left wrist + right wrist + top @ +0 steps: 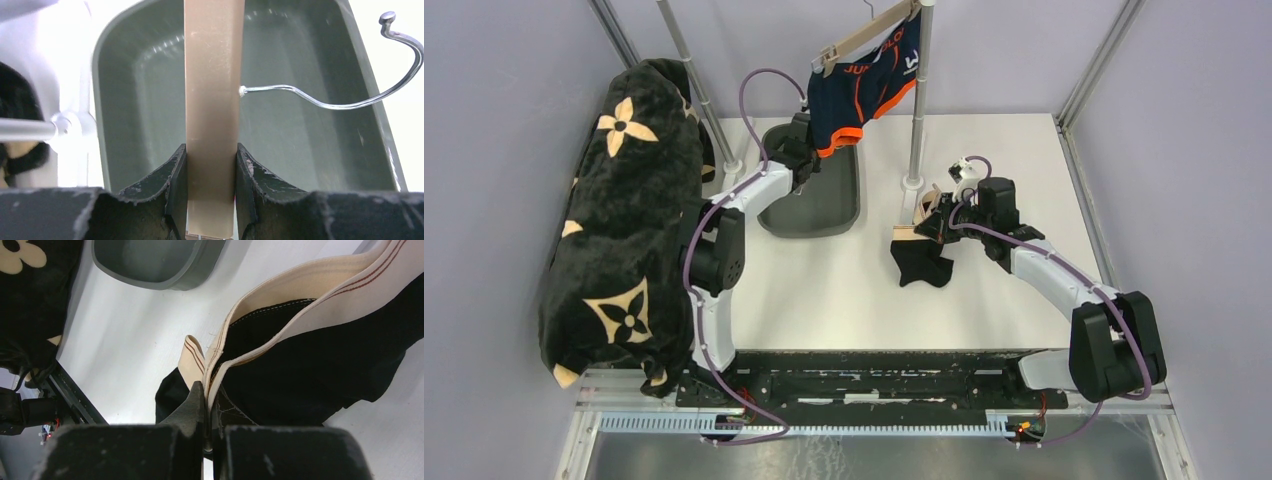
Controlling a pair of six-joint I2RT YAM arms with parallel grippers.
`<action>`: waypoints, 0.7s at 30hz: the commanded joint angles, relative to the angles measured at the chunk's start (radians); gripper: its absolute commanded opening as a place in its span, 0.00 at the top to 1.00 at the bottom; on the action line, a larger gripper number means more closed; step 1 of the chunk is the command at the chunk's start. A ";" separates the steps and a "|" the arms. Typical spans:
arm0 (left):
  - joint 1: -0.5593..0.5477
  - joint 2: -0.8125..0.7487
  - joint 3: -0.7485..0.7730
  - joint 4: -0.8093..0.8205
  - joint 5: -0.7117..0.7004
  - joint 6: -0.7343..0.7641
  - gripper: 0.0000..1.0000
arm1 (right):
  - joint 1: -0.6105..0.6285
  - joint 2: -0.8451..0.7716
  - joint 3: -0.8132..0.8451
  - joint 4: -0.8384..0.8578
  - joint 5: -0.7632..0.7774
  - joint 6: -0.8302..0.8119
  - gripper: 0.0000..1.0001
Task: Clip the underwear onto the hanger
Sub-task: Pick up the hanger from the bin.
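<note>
The left pincer (210, 155) is closed part-way on the flat bar of a tan wooden hanger (210, 90), one dark finger (175, 175) pressed to each side of it. The bar runs away from the fingers above a grey oval plastic bin (310, 130), and the hanger's bent metal hook (350, 102) sticks out to the side, touching nothing. From overhead the held hanger is mostly hidden, and another hanger is tilted in the air beside an upright metal pole (917, 100). A navy pair of underwear with orange trim (869, 85) hangs from that other hanger and hides much of the left pincer.

The right pincer (207, 405) is shut tight on the cream waistband (300, 285) of a black pair of underwear (310, 370), pinching the band's folded edge between its fingers. This black pair hangs from the right pincer above the white table (824, 290), near the foot of the pole and well apart from the hanger.

A black plush blanket with beige flower shapes (624, 220) is draped over the frame on the left side, just beside the left arm.
</note>
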 commanded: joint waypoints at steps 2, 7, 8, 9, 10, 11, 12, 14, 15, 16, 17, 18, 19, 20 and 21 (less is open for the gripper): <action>-0.005 -0.137 -0.100 -0.094 0.070 -0.091 0.97 | -0.005 -0.039 -0.002 0.054 -0.028 0.009 0.99; -0.007 -0.268 -0.264 -0.063 0.173 -0.172 0.97 | -0.005 -0.036 -0.001 0.054 -0.029 0.008 1.00; -0.009 -0.302 -0.301 -0.046 0.191 -0.186 0.97 | -0.005 -0.036 -0.001 0.054 -0.030 0.007 1.00; -0.011 -0.332 -0.336 -0.030 0.206 -0.198 0.97 | -0.004 -0.036 -0.001 0.054 -0.030 0.008 0.99; -0.014 -0.361 -0.364 -0.022 0.215 -0.209 0.97 | -0.005 -0.035 -0.001 0.055 -0.032 0.009 0.99; -0.018 -0.388 -0.398 -0.014 0.227 -0.220 0.97 | -0.005 -0.035 -0.001 0.055 -0.031 0.009 1.00; -0.022 -0.413 -0.419 -0.011 0.237 -0.229 0.97 | -0.005 -0.034 -0.001 0.056 -0.033 0.009 1.00; -0.037 -0.457 -0.456 0.000 0.249 -0.242 0.97 | -0.004 -0.034 -0.001 0.056 -0.033 0.010 1.00; -0.049 -0.475 -0.468 -0.002 0.249 -0.246 0.97 | -0.005 -0.034 -0.001 0.056 -0.033 0.011 1.00; -0.059 -0.488 -0.481 -0.001 0.252 -0.252 0.97 | -0.005 -0.035 -0.001 0.056 -0.032 0.010 0.99; -0.068 -0.502 -0.495 0.001 0.262 -0.264 0.97 | -0.004 -0.035 -0.001 0.055 -0.032 0.010 0.99; -0.071 -0.514 -0.506 0.001 0.276 -0.275 0.97 | -0.005 -0.037 -0.001 0.054 -0.032 0.010 0.99; -0.073 -0.530 -0.518 0.002 0.294 -0.288 0.97 | -0.005 -0.037 -0.001 0.054 -0.033 0.011 1.00; -0.074 -0.541 -0.531 0.001 0.313 -0.303 0.97 | -0.004 -0.040 -0.001 0.052 -0.030 0.009 0.99; -0.074 -0.554 -0.545 0.001 0.335 -0.317 0.97 | -0.005 -0.042 -0.001 0.049 -0.029 0.008 0.99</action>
